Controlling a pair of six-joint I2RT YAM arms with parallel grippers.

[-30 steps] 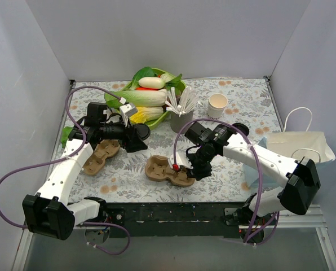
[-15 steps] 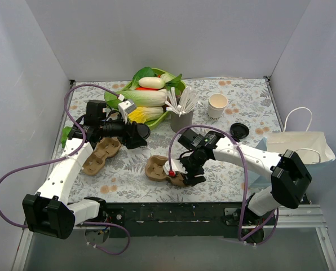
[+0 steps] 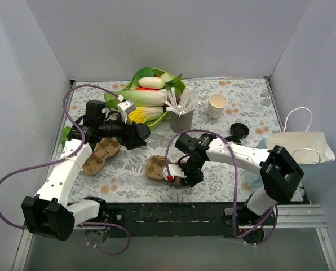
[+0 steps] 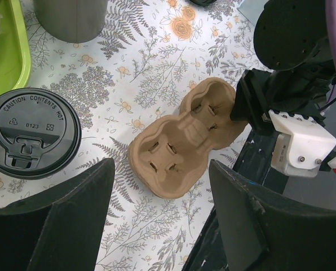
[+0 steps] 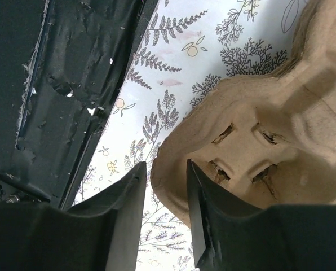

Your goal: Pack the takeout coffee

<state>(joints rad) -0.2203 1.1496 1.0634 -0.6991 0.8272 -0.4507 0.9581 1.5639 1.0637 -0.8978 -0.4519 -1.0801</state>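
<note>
I saw my right gripper [image 5: 167, 164] narrow, astride the carrier [image 4: 182, 138] rim by the bench [image 3: 128, 180] lower edge; I couldn't tell if it gripped. My left gripper [image 4: 161, 164] hung wide, holding nothing.

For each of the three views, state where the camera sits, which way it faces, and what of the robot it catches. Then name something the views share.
Top external: above and behind the bases, looking down on the table; left arm and right arm show whole.
Left wrist: on the left arm, facing down; open left end effector frames the view, right arm at right.
Right wrist: low beside the table's near edge; right end effector in the foreground.
All share the central cardboard carrier.
</note>
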